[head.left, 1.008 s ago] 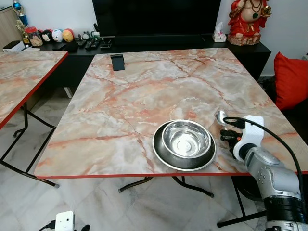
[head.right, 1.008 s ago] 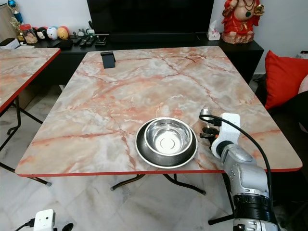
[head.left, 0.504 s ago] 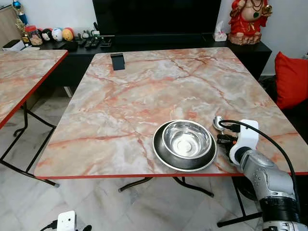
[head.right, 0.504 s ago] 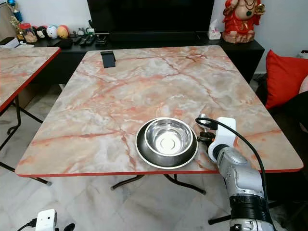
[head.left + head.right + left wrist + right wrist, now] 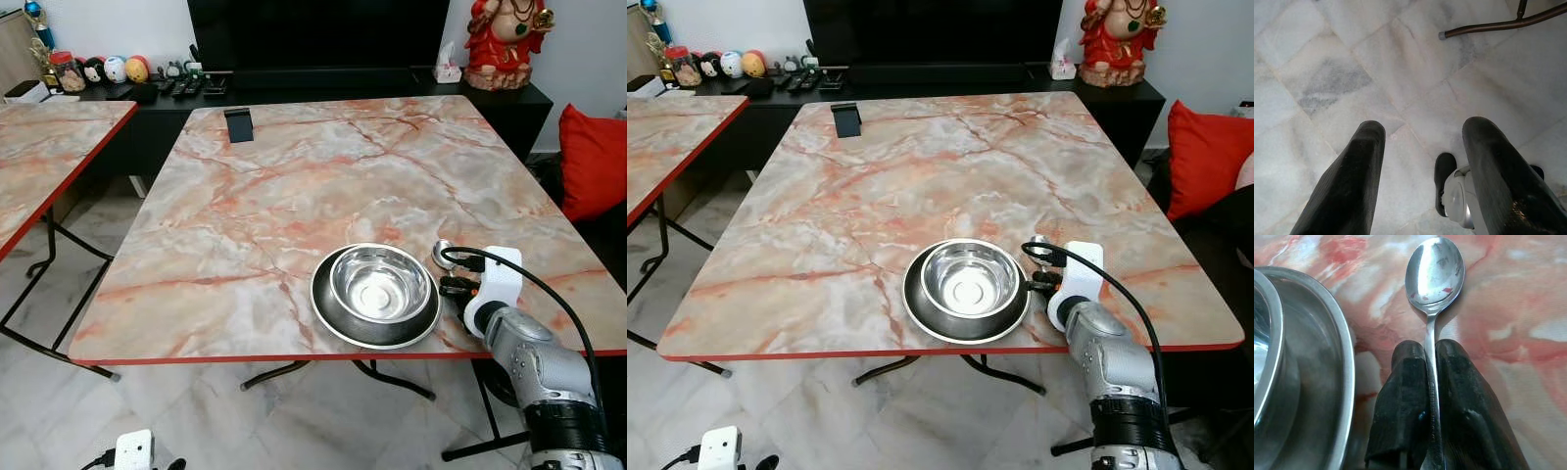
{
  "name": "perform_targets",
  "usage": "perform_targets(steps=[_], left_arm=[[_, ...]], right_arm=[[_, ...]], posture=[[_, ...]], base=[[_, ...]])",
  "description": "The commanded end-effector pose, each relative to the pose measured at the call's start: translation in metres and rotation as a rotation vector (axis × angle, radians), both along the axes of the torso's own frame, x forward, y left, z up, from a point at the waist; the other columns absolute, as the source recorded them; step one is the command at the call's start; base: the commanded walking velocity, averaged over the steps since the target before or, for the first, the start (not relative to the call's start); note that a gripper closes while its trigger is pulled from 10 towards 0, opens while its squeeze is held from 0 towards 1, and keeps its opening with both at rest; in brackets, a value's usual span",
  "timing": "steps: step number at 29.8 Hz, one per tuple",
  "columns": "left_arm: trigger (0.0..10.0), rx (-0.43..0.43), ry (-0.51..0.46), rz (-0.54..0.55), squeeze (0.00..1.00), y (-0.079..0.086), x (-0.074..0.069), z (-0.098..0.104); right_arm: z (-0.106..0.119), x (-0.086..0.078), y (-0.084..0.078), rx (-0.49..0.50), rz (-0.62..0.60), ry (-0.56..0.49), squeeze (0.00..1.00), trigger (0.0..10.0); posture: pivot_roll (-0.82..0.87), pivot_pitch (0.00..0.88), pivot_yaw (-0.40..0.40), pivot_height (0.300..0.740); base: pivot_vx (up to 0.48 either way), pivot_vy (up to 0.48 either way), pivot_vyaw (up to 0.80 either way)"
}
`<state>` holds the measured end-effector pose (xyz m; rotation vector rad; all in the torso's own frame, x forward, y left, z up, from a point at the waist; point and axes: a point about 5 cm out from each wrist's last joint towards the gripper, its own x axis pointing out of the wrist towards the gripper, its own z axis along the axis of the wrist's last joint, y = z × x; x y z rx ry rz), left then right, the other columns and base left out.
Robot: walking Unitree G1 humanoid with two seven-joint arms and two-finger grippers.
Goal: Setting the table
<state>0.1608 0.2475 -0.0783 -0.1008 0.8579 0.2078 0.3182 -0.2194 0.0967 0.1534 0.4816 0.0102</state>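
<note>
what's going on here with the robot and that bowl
The robot is setting a marble-patterned table. Its right tool is shut on the handle of a spoon, holding it low over the tabletop just to the right of a steel bowl that sits in a dark plate near the table's front edge. The spoon's bowl faces up and points away from the robot. The left tool hangs open above the tiled floor, idle.

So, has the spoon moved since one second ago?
Yes. The spoon, held in the right end effector, has moved closer to the plate under the bowl.
</note>
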Motion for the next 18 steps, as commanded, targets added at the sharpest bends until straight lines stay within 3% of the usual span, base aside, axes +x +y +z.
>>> perform_targets(steps=[1,18], left_arm=[[10.0,0.007,0.030,-0.006,0.00,0.0035,-0.0063,-0.0020],[10.0,0.002,0.027,-0.013,0.00,-0.0039,-0.0008,-0.0022]], right_arm=[[-0.0034,0.0007,0.0037,-0.001,0.011,0.012,0.00,10.0],[-0.0036,0.0022,-0.0027,-0.047,-0.006,0.006,0.00,10.0]], posture=[[-0.12,0.000,0.058,0.707],[-0.11,0.000,0.059,0.707]], base=[[0.000,0.000,0.00],[0.000,0.000,0.00]])
